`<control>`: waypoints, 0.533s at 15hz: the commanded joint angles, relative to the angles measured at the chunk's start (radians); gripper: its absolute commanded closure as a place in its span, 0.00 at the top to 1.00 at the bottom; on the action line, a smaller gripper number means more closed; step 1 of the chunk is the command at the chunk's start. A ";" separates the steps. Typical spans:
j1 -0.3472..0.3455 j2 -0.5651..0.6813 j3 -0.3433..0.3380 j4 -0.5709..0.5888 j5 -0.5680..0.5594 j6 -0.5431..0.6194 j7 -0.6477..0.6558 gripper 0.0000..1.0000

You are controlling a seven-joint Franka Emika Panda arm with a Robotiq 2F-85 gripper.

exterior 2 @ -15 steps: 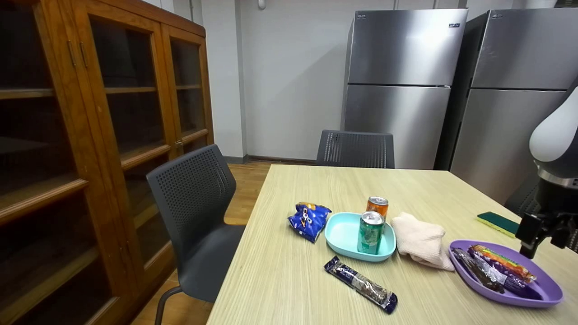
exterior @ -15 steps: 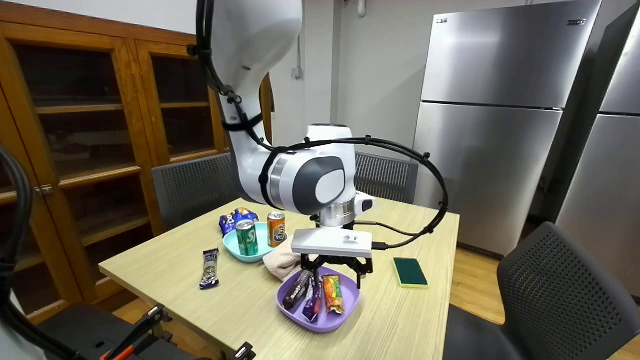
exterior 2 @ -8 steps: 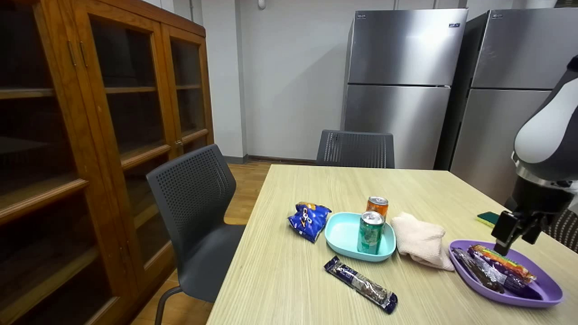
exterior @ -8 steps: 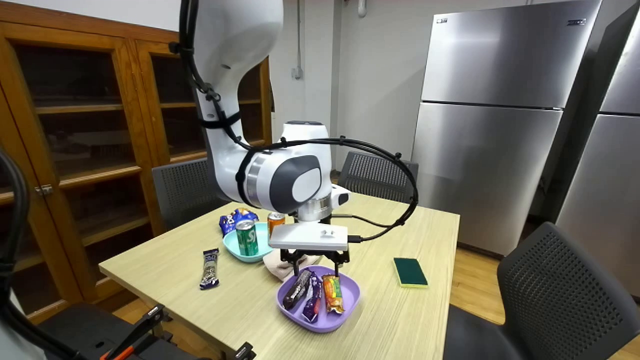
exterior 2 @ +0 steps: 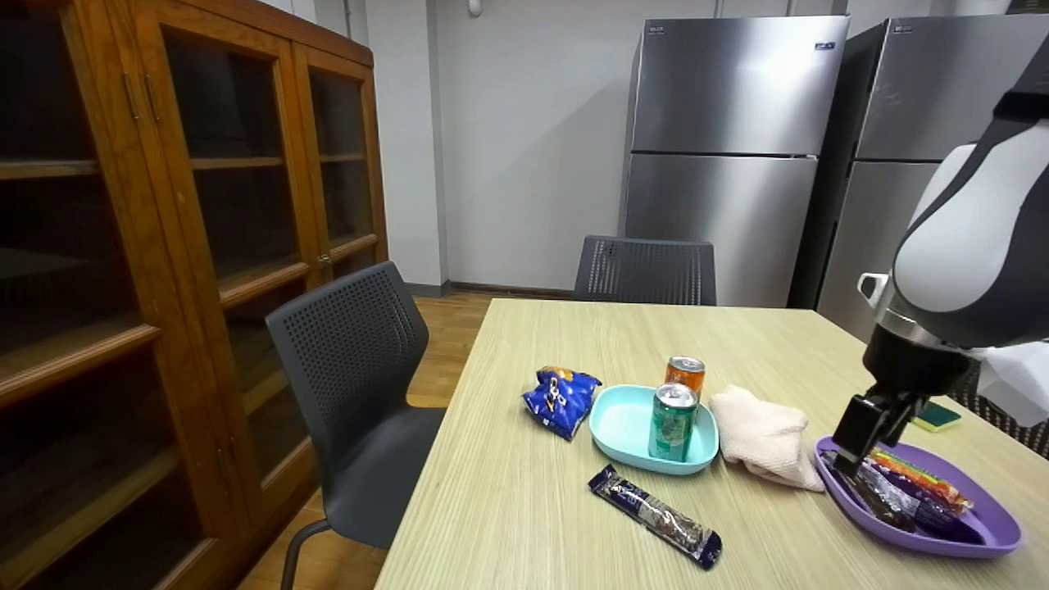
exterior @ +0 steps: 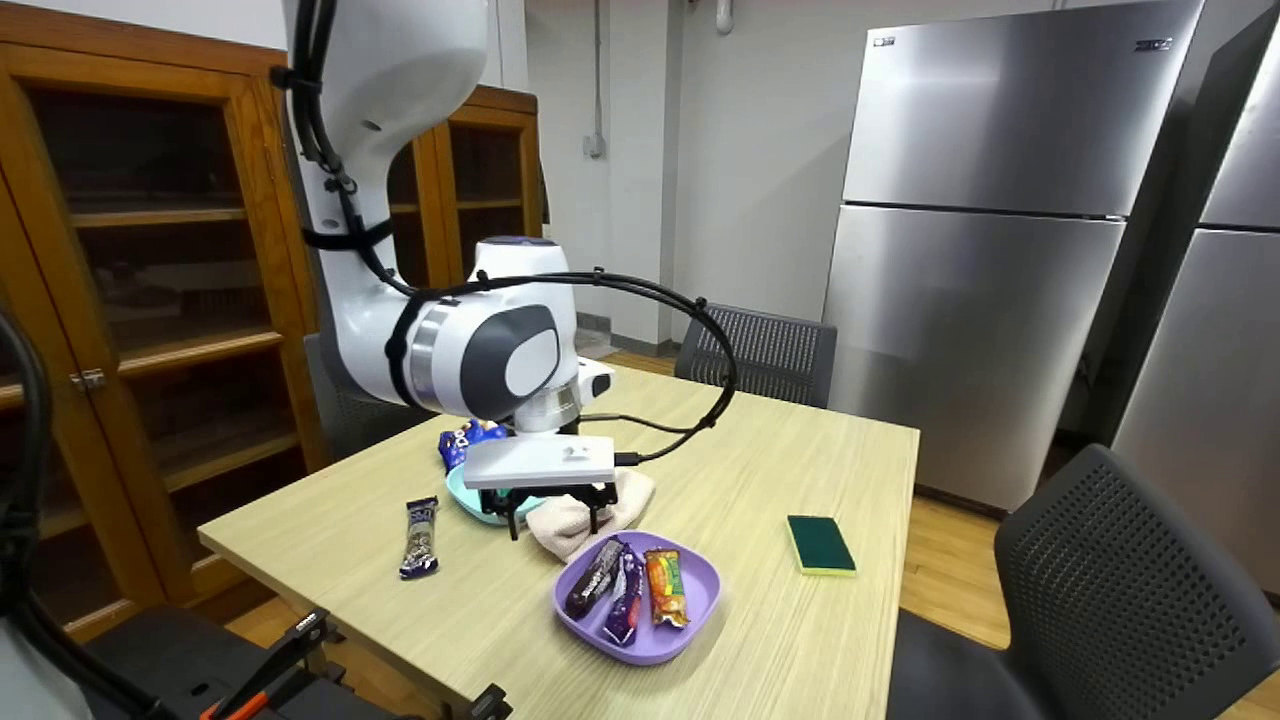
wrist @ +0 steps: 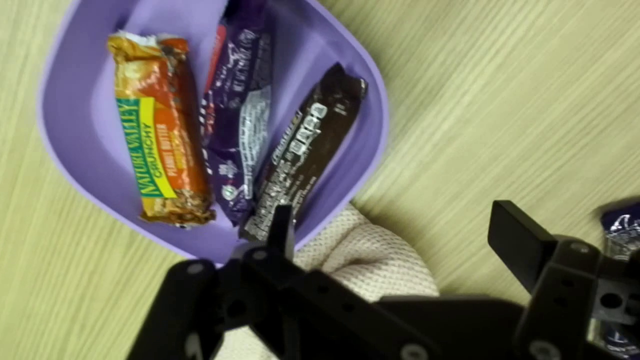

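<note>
A tall steel refrigerator is standing far beyond the gripper. A pale wooden table is spreading out under the gripper, which is hanging released, its jaws standing wide apart. A purple dish is resting below it and just to one side; a turquoise dish is sitting farther off. A crumpled pale cloth is lying between the two dishes, beneath the gripper. A blue snack bag is resting past the turquoise dish, and a green-and-yellow sponge is lying well apart from the gripper. A green can is standing upright in the turquoise dish, an orange can rising close beside it. A dark-blue bar is lying off to one side of the gripper. Inside the purple dish, a dark brown bar is lying nearest the gripper, a purple bar and an orange bar sitting farther off.
</note>
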 commanded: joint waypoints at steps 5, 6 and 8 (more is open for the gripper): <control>0.043 -0.045 0.136 -0.076 -0.033 0.080 0.047 1.00; 0.058 -0.039 0.144 -0.074 -0.039 0.086 0.054 1.00; 0.069 -0.026 0.172 -0.067 -0.050 0.094 0.065 1.00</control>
